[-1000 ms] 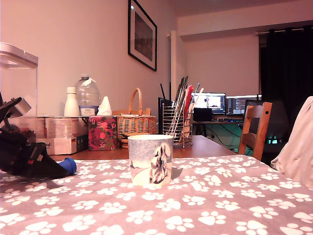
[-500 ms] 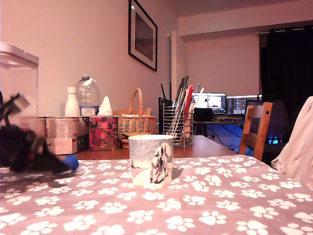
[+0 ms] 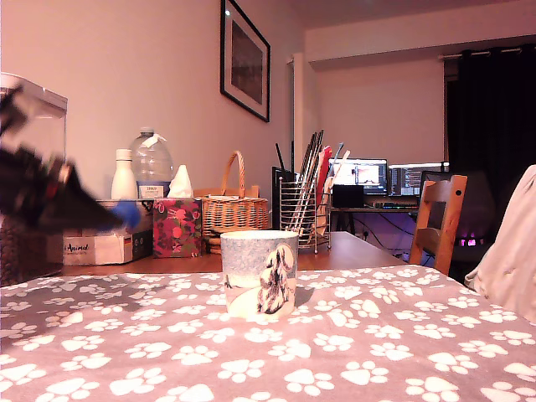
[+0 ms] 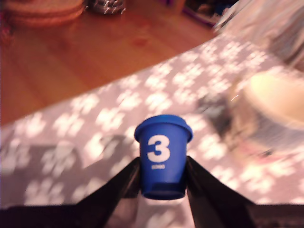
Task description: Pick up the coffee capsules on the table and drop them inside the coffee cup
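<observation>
Wrist view: end effector [image 4: 164, 183] clamped on blue capsule [image 4: 163, 159], held off tablecloth [image 4: 95, 137], cup [image 4: 266, 114] near.

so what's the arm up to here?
The gripper is shut on a blue capsule marked with a white 3 and carries it in the air above the paw-print tablecloth, at the exterior view's left. The coffee cup stands upright on the cloth, off to the arm's right in that view, and the capsule is not yet over it. The arm is blurred in the exterior view. No brown-orange capsule shows in either view.
</observation>
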{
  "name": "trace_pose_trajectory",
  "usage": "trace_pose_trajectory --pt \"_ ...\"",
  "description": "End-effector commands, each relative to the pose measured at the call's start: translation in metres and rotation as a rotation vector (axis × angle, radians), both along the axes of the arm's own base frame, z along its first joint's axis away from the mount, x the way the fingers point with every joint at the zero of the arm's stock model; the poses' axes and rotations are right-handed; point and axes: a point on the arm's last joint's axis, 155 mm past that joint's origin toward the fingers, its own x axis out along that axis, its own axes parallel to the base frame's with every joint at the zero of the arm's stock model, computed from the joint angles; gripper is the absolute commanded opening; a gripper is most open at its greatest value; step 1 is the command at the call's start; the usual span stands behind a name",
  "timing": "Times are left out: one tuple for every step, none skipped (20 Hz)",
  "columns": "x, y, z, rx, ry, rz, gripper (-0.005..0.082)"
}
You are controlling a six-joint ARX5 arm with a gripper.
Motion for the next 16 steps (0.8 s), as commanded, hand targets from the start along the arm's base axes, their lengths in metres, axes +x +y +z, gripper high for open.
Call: trace_pose_trajectory --pt "-0.006 -0.01 0.012 -0.006 -0.022 -0.025 0.0105" --pt "-0.009 -0.014 0.016 -0.019 -0.012 -0.027 0.0105" --pt "-0.012 -0.018 0.02 -0.019 -0.019 -0.04 0.0105" --pt "-0.015 -0.023 0.023 -0.027 -0.014 -0.049 0.0105" --pt "-0.019 -0.028 0.026 -0.027 -0.015 -0.063 0.0105" --pt "-0.022 -0.034 0.028 -0.038 0.0 -0.068 0.0105" --pt "-0.025 -0.04 0.031 -0.042 -0.001 -0.077 0.0105" --pt "-0.03 -0.047 0.033 -0.04 -0.007 -0.093 0.0105" --pt "-0.033 -0.054 0.036 -0.043 -0.005 -0.101 0.0105" --pt "-0.037 -0.061 0.037 -0.038 -0.011 -0.112 0.0105" --pt "-0.041 -0.067 0.038 -0.05 0.005 -0.119 0.0105" --pt "-0.045 -0.075 0.039 -0.046 0.004 -0.133 0.0105" --pt "-0.049 -0.081 0.039 -0.041 0.001 -0.145 0.0105" --pt "-0.052 -0.087 0.038 -0.035 -0.001 -0.152 0.0105" --pt "-0.055 -0.092 0.037 -0.028 -0.002 -0.16 0.0105" --pt "-0.057 -0.097 0.037 -0.02 -0.005 -0.161 0.0105"
